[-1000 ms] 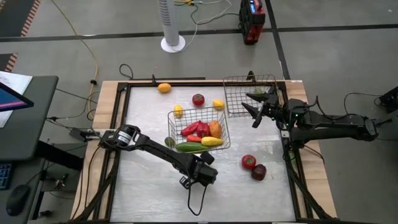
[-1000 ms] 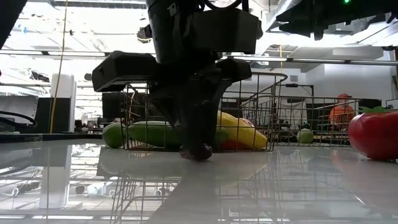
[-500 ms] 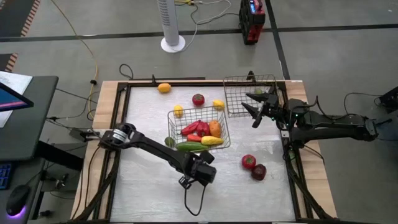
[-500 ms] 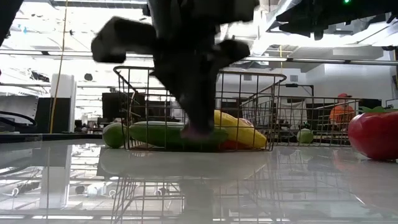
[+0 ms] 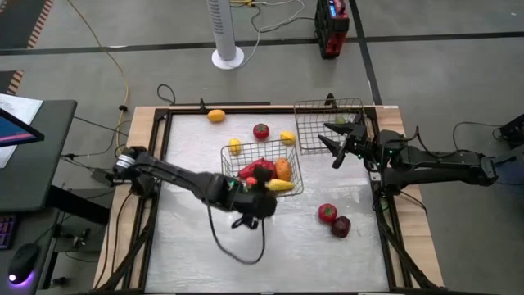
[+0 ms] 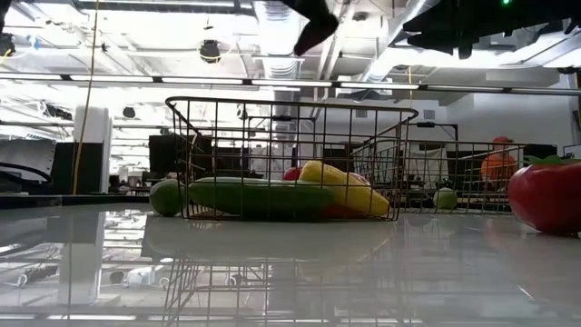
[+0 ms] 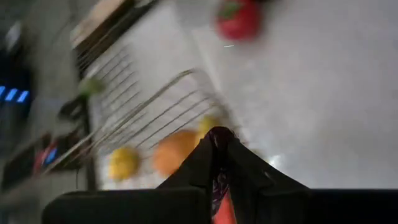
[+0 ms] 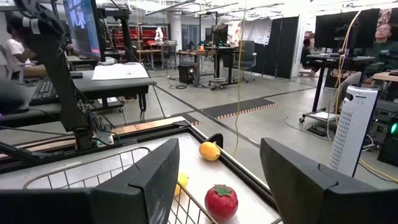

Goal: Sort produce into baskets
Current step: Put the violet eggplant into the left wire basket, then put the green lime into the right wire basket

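This is a big lab or workshop where robots are tested. The floor (image 5: 442, 98) is bare grey concrete, with a yellow cable (image 5: 106, 53) and other wires lying loose on it. A white tower fan (image 5: 227, 33) and a red and black box (image 5: 331, 26) stand on the floor behind the white worktop (image 5: 196, 254). Beside the worktop is a desk with a screen (image 5: 12, 131). The right wrist view looks across a wide room with more desks (image 8: 115, 78), monitors (image 8: 84, 28), office chairs (image 8: 247, 59) and black partition walls (image 8: 283, 43). Overhead are bare pipes and ducts (image 6: 272, 23) and long strip lights.
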